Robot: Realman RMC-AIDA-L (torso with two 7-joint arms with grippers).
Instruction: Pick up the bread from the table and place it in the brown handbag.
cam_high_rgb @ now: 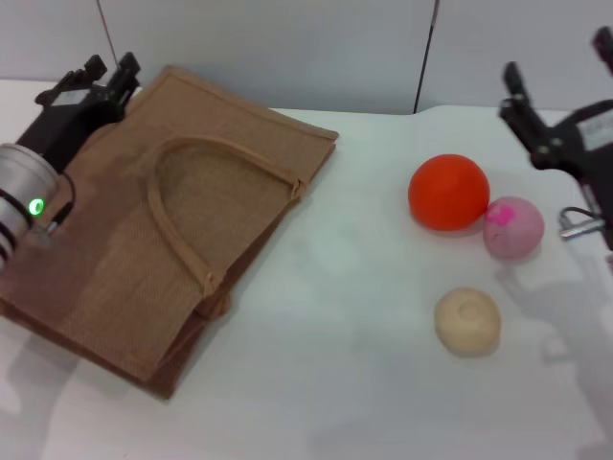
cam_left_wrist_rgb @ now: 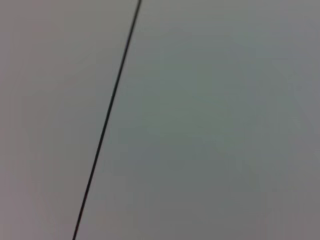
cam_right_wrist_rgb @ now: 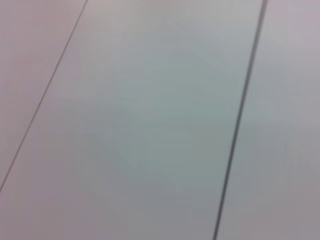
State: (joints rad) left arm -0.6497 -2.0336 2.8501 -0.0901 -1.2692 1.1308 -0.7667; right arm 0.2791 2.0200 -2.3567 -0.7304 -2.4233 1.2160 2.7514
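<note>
On the table's [cam_high_rgb: 326, 383] left side the brown handbag [cam_high_rgb: 115, 259] lies flat. No striped bread visible: near the right edge only a beige bun [cam_high_rgb: 467, 321], orange ball [cam_high_rgb: 448, 192] and pink ball [cam_high_rgb: 513, 227]. Nothing picked yet. Left gripper [cam_high_rgb: 105, 75] hangs over the far-left corner, right gripper [cam_high_rgb: 522, 101] at the right edge; finger state: left partly open, right fully open.
</note>
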